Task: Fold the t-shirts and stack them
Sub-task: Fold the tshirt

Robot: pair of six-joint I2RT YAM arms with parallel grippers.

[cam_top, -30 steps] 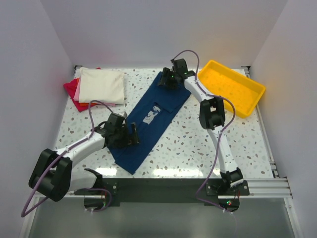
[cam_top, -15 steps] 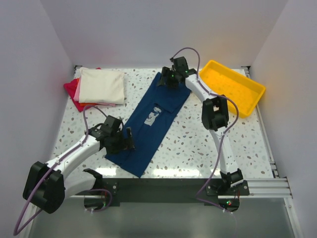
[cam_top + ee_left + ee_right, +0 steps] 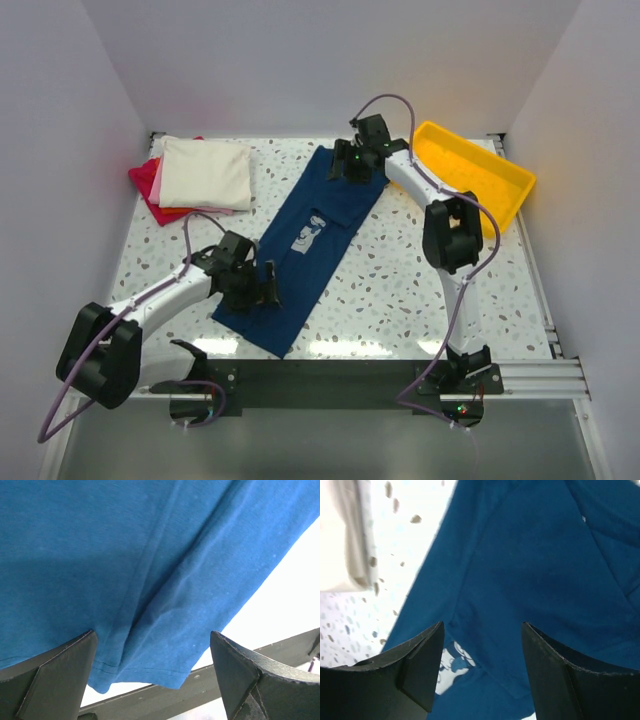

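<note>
Straddling the navy t-shirt (image 3: 310,240) at its two ends: left tool (image 3: 262,285) low over the near hem, right tool (image 3: 350,165) over the far collar end. Both released, fingers spread wide with cloth under the gap and nothing pinched. Looks placed that way to take each end of the strip and bring hem toward collar for a crosswise fold. Lies flat as a long narrow band, slanting from near left to far centre, pale chest print (image 3: 308,232) facing up about midway, sides apparently already turned in. Sits well apart from the finished stack at the far left corner: cream t-shirt (image 3: 205,172) on top, pink t-shirt (image 3: 157,170) and red t-shirt (image 3: 142,180) peeking out beneath. Leaves the yellow tray (image 3: 470,175) at the far right, just beside the right arm, out of the job. Underneath, a white speckled worktop (image 3: 400,270); around, plain pale walls (image 3: 300,60) on three sides and a dark rail (image 3: 330,385) along the near edge.
</note>
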